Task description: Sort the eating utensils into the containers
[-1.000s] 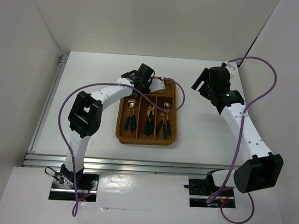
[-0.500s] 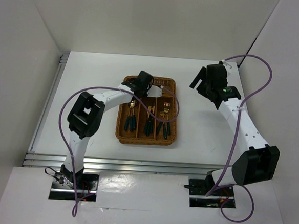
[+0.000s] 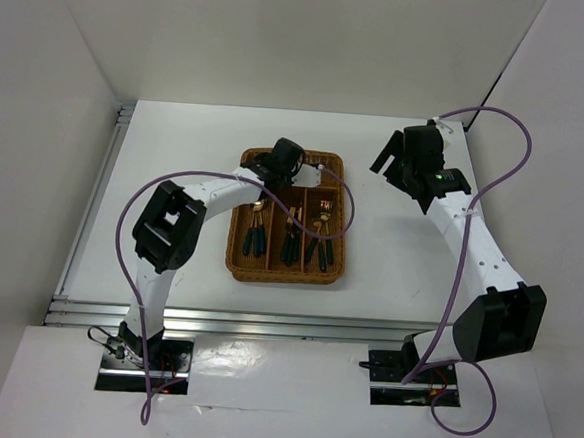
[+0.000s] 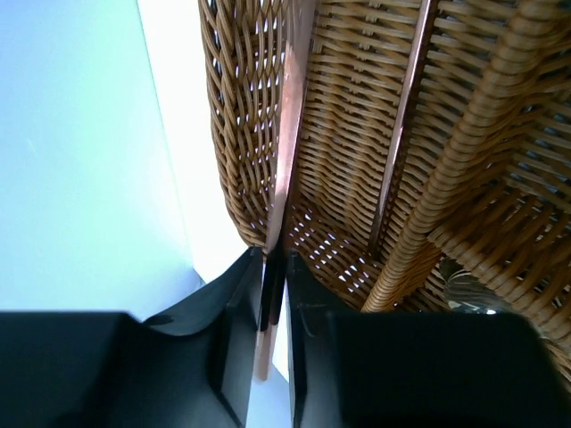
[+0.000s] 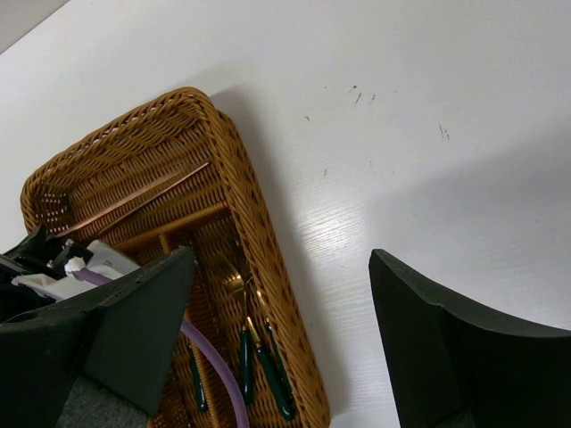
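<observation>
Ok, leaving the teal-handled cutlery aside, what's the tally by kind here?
Chopsticks: 2
Wicker cutlery tray: 1
Grippers: 2 (left gripper, right gripper)
Purple cables: 2
Total: 7

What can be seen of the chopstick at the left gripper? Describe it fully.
The chopstick is a thin, straight, glossy reddish-brown stick. Its near end is pinched between the fingers of the left gripper. The rest runs close along the end wall of the wicker tray, inside the crosswise slot. A second chopstick lies apart beside it.
</observation>
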Robot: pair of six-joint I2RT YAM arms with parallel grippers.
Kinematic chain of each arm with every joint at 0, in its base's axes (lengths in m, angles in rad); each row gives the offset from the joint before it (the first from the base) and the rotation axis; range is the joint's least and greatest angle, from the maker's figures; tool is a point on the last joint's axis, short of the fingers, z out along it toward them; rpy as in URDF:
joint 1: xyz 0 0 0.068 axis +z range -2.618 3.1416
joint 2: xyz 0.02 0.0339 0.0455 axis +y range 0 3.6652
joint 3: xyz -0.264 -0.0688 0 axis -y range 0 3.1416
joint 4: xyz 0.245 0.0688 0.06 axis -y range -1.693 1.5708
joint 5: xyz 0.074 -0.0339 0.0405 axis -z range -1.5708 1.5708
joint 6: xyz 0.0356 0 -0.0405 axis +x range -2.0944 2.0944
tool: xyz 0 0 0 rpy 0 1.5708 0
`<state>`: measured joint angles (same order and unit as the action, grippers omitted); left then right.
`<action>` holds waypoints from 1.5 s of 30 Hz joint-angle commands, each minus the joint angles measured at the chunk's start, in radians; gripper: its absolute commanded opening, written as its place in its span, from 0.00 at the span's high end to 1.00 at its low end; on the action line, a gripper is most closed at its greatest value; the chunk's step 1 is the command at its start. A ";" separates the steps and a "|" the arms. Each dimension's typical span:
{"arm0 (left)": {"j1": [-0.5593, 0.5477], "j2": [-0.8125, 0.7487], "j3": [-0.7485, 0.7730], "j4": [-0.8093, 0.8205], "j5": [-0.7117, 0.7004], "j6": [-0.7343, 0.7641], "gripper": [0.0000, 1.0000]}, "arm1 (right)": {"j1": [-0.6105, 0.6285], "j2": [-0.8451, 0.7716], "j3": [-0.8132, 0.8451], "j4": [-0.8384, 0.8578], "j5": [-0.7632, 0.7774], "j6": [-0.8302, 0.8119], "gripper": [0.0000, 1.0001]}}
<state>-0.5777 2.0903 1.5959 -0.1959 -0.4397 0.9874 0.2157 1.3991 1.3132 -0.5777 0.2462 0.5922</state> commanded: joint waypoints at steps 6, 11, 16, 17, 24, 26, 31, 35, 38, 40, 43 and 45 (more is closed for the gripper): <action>0.001 -0.056 0.007 0.050 -0.016 -0.045 0.60 | -0.003 -0.022 0.011 -0.002 -0.001 -0.011 0.13; 0.001 -0.056 0.007 0.038 -0.016 -0.055 0.57 | -0.003 -0.022 0.011 -0.002 -0.001 -0.011 0.13; 0.001 -0.067 0.084 -0.020 0.036 -0.157 0.53 | -0.003 -0.022 0.011 0.007 -0.010 -0.011 0.13; 0.001 -0.076 0.097 -0.033 0.050 -0.176 0.52 | -0.003 -0.022 0.011 0.007 -0.010 -0.011 0.13; 0.068 -0.076 0.180 -0.089 0.186 -0.305 0.52 | -0.003 -0.031 -0.008 0.016 -0.019 -0.002 0.13; 0.087 -0.085 0.180 -0.105 0.275 -0.305 0.52 | -0.003 -0.040 -0.017 0.016 -0.019 0.007 0.13; 0.107 -0.058 0.133 -0.065 0.317 -0.305 0.56 | -0.003 -0.049 -0.037 0.016 -0.019 0.017 0.13; 0.107 -0.029 0.110 -0.056 0.346 -0.296 0.57 | -0.003 -0.049 -0.037 0.007 -0.008 0.017 0.13; 0.107 -0.029 0.110 -0.068 0.374 -0.276 0.57 | -0.003 -0.058 -0.048 0.007 0.001 0.027 0.13; 0.107 -0.020 0.101 -0.068 0.383 -0.276 0.57 | -0.003 -0.069 -0.057 0.007 0.001 0.027 0.13; 0.107 -0.010 0.092 -0.054 0.383 -0.266 0.57 | -0.003 -0.069 -0.057 0.007 0.001 0.037 0.13; 0.107 0.001 0.091 -0.054 0.383 -0.266 0.57 | -0.003 -0.069 -0.057 -0.002 0.001 0.037 0.13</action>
<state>-0.4717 2.0705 1.6966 -0.2718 -0.0944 0.7071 0.2157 1.3636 1.2617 -0.5789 0.2256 0.6197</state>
